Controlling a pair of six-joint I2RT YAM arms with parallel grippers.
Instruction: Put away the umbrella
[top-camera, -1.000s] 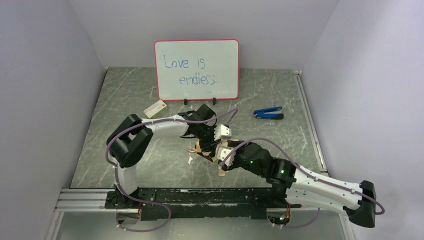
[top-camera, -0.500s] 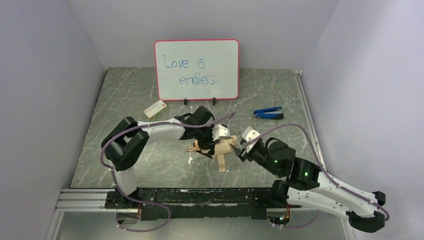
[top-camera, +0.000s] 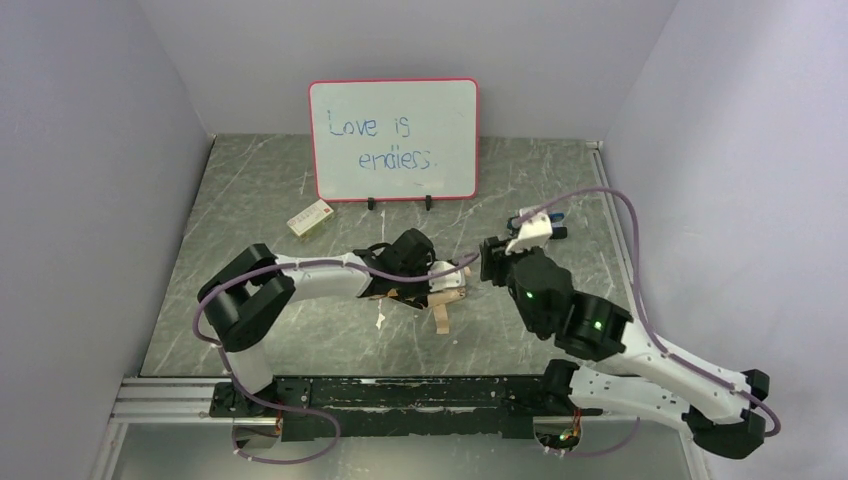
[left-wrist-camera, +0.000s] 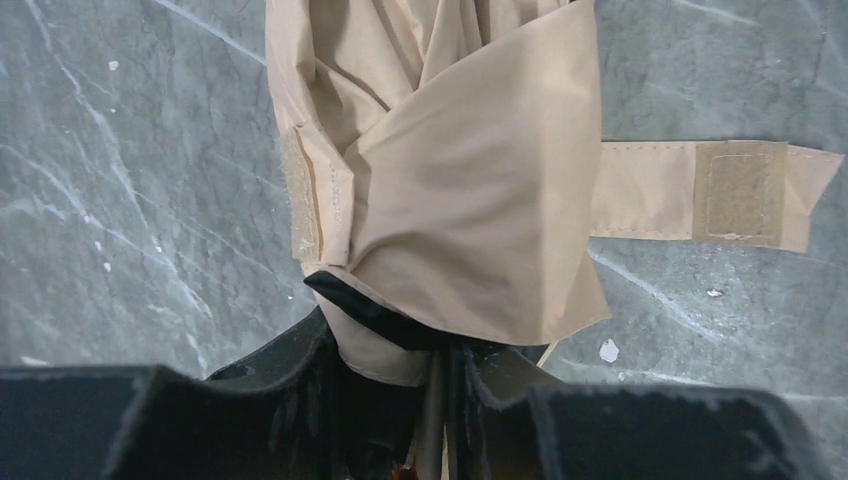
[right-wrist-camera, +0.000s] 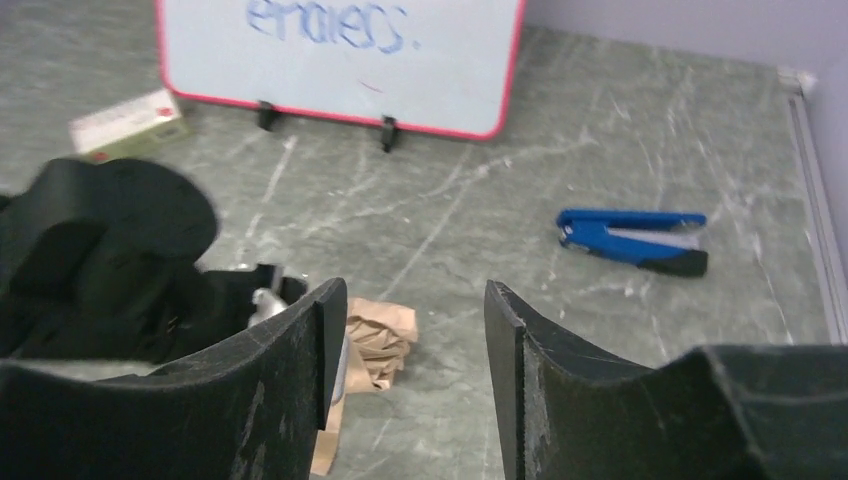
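The umbrella (top-camera: 447, 291) lies folded as a small tan and black bundle in the middle of the table. In the left wrist view its tan fabric (left-wrist-camera: 470, 170) fills the upper middle of the frame, and its loose fastening strap (left-wrist-camera: 735, 192) sticks out to the right. My left gripper (top-camera: 425, 283) is shut on the near end of the bundle (left-wrist-camera: 400, 350). My right gripper (top-camera: 488, 262) is open and empty, raised just right of the umbrella. The right wrist view shows the bundle (right-wrist-camera: 382, 335) beyond the gripper's left finger.
A whiteboard (top-camera: 394, 140) stands at the back centre. A small white-red box (top-camera: 310, 216) lies left of it. A blue-black clip tool (right-wrist-camera: 634, 238) lies at the right. Grey walls close in the table on three sides.
My right gripper has let go of the umbrella, risen and pulled back to the right, away from the bundle. My left gripper has stayed shut on the umbrella and shifted slightly toward the back of the table.
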